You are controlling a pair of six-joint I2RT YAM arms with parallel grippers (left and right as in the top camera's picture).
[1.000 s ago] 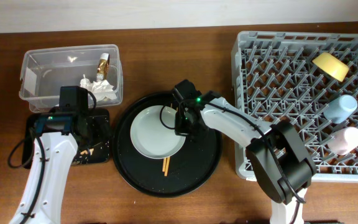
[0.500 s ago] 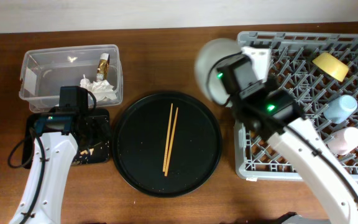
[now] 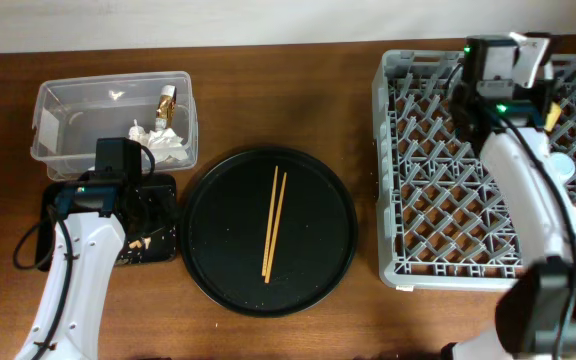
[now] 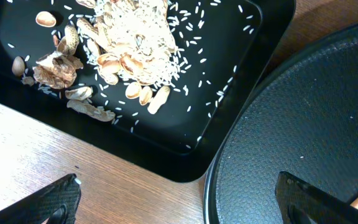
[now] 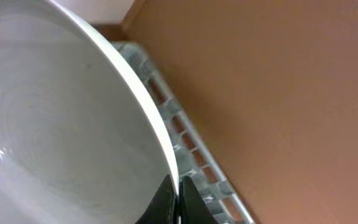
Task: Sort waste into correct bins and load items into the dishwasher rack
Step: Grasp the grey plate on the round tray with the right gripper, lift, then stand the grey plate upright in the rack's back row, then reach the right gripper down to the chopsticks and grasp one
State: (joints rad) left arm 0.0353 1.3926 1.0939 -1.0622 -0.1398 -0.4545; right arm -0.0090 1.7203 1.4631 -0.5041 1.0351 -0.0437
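Note:
My right gripper [image 5: 178, 193] is shut on the rim of the pale grey-green plate [image 5: 73, 124] and holds it tilted on edge over the far side of the grey dishwasher rack [image 3: 438, 200]. In the overhead view the gripper [image 3: 523, 55] and a pale plate edge [image 3: 538, 48] show at the rack's far rim. The cups and the yellow bowl are partly hidden by the arm. My left gripper [image 4: 179, 193] is open and empty, low over the table between the flat black tray [image 4: 241, 93] and the round tray. Food scraps [image 4: 129, 56] lie in the flat tray. Two chopsticks [image 3: 273, 222] lie on the round tray.
The large round black tray [image 3: 218, 270] sits at the centre, close to the flat black tray [image 3: 158, 250]. The clear tub [image 3: 58, 110] at the far left holds tissue wads [image 3: 163, 140] and a wrapper piece [image 3: 166, 100]. The rack rim [image 5: 185, 143] lies under the plate.
My right gripper has lifted the plate off the round tray and carried it right and away, to the rack's far edge. The chopsticks are now uncovered. The left arm has not moved.

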